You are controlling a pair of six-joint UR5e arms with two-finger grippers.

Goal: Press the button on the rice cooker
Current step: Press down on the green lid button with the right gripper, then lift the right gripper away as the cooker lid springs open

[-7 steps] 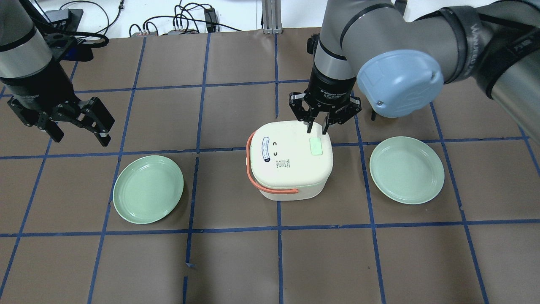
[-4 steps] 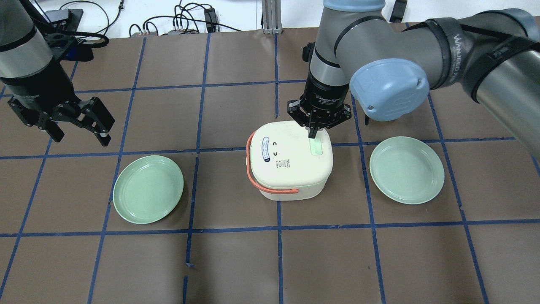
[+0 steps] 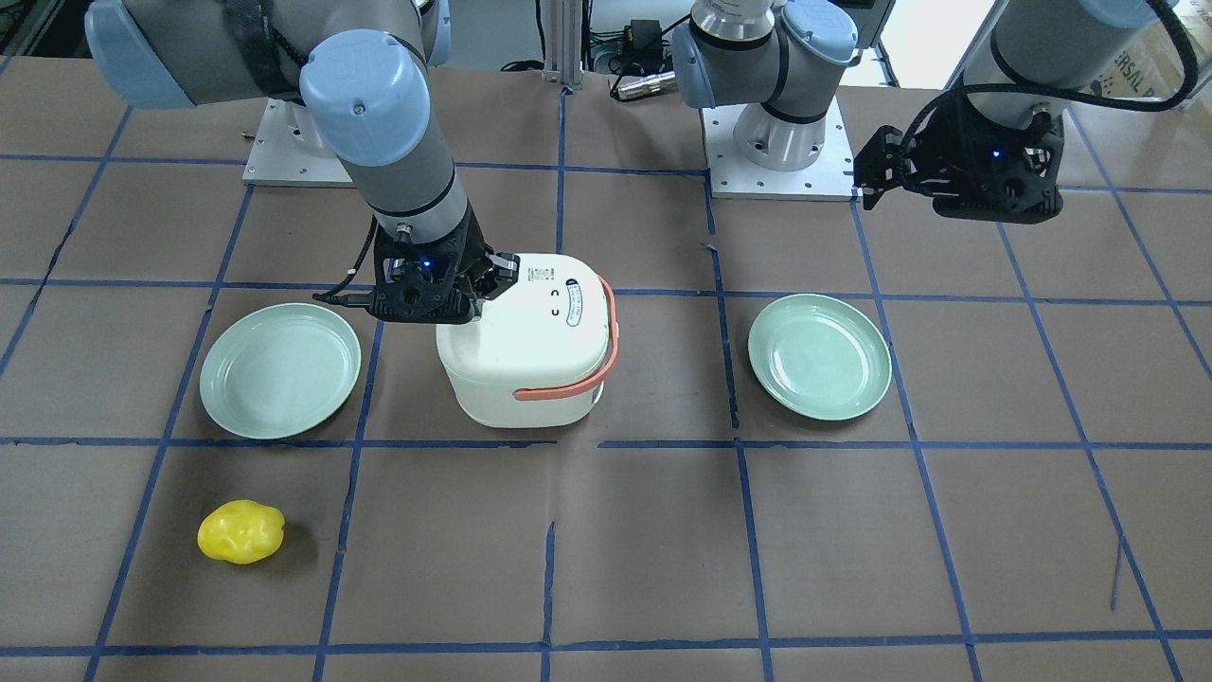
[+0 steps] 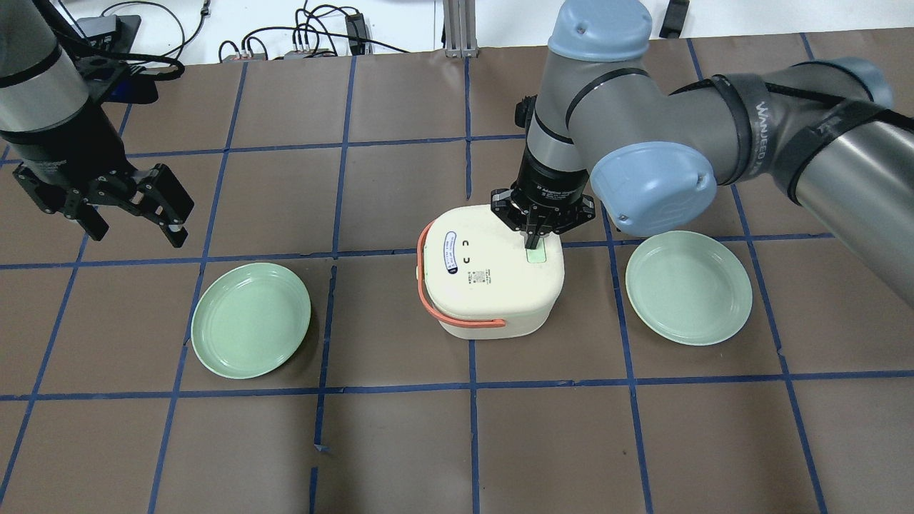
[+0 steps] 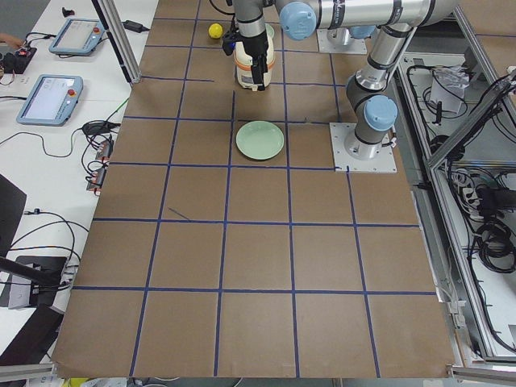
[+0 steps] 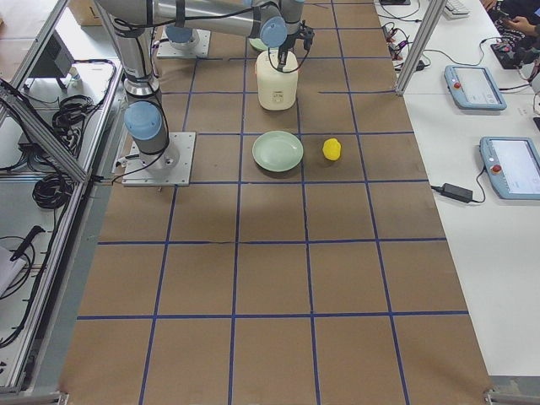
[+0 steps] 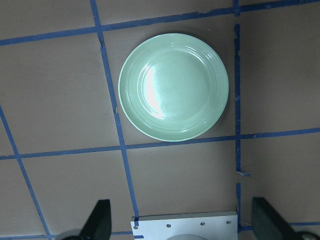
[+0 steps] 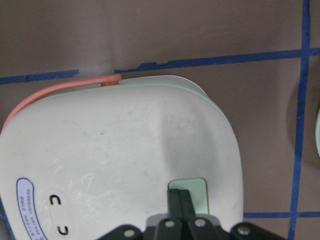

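Observation:
The white rice cooker (image 4: 489,275) with its coral strap handle (image 4: 426,300) stands lid-closed at the table's middle, between two plates. A mint-green button (image 4: 537,255) sits on the lid's right side. My right gripper (image 4: 532,243) is shut and points straight down, its tips on the button's far end. The right wrist view shows the closed fingers (image 8: 180,201) on the button (image 8: 196,192). In the front-facing view the right gripper (image 3: 473,305) is on the cooker (image 3: 530,360). My left gripper (image 4: 136,227) is open and empty, hovering far to the left.
A mint-green plate (image 4: 251,320) lies left of the cooker and another (image 4: 689,287) lies right of it. The left wrist view looks down on the left plate (image 7: 173,86). A yellow lumpy object (image 3: 240,531) lies near the operators' edge.
My right gripper has closed its fingers and moved down and nearer, from the lid's far edge onto the green button. The left arm has not moved.

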